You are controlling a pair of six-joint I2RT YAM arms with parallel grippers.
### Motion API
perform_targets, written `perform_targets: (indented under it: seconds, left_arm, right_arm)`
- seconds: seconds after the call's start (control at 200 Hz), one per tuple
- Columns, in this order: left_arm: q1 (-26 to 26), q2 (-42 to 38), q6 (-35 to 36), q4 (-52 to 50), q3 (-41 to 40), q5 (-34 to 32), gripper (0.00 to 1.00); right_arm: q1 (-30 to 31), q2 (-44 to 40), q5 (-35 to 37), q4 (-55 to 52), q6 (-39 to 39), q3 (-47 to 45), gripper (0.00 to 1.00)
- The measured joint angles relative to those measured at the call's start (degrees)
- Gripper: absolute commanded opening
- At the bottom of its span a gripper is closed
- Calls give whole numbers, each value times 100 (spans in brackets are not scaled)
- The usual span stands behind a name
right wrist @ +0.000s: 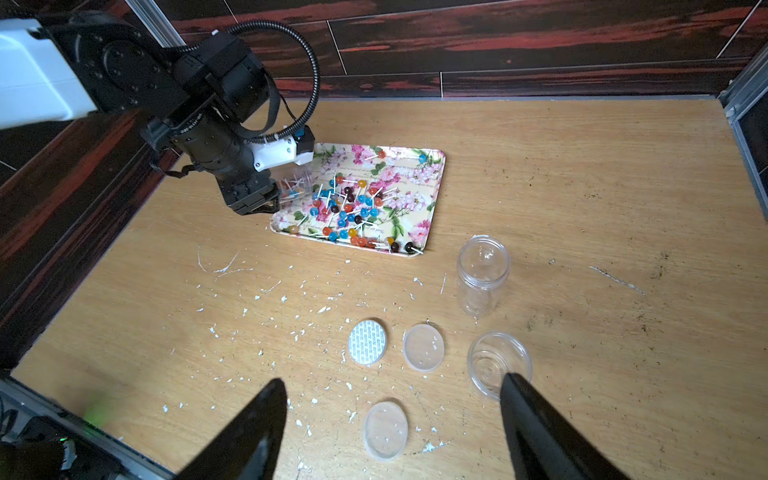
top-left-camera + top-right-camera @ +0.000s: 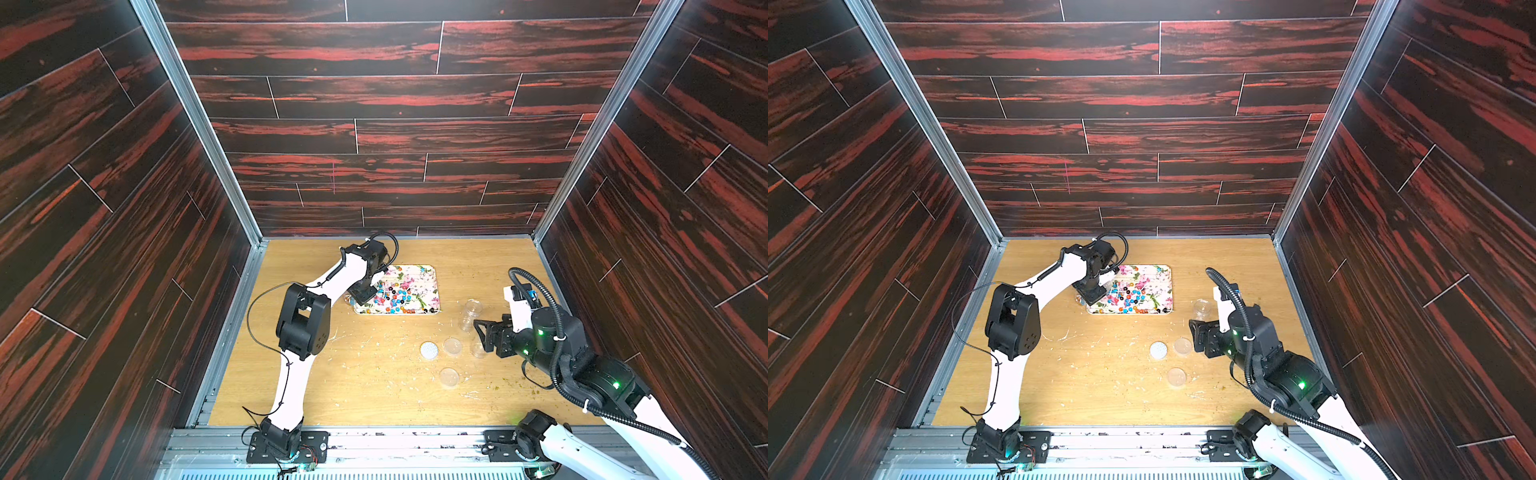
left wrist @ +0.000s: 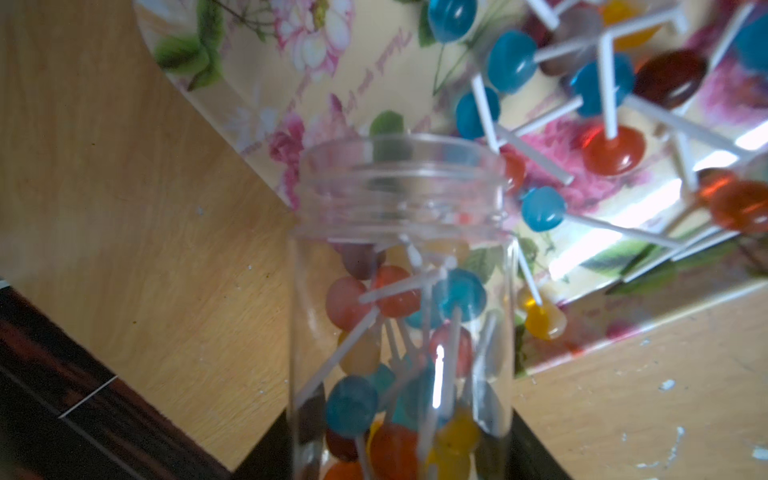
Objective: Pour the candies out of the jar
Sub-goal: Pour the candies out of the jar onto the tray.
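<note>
Right gripper (image 1: 392, 379): two black tapered fingers spread wide, holding nothing. In the right wrist view, one finger (image 1: 536, 415) overlaps the rim of an open jar (image 1: 494, 353), clear plastic, seen from above.

Table (image 1: 602, 199): pale wood grain, strewn with white flecks.

Clear lids, two (image 1: 384, 430) (image 1: 424, 347): flat, round and cloudy. A white disc (image 1: 368, 341) with fine grey print lies beside them.

Tall jar (image 1: 482, 274): clear, upright, lidless, empty, near the tray.

Tray (image 1: 432, 195): rectangular with rounded corners, glossy, printed with pink flowers.

Candies (image 1: 349, 208): glossy balls in blue, orange, red and brown on thin white sticks. Most are scattered on the tray.

Left gripper (image 2: 362, 294): clamped on the candy jar (image 3: 399, 291), which is clear with a threaded mouth, tilted over the tray's corner. Both wrist views show candies inside it; in both top views the arm hides most of it.

Walls (image 2: 395, 104): dark red-streaked wood planks.
</note>
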Motion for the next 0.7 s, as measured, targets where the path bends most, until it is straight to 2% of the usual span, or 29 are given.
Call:
perform_targets:
  seconds: [0.376, 0.696]
  left_arm:
    - [-354, 173, 498, -50, 125, -721, 57]
    - [-439, 269, 721, -33, 125, -1185, 57]
  right_arm:
    - [0, 31, 0, -44, -17, 0, 83]
    - [0, 31, 0, -46, -44, 0, 83]
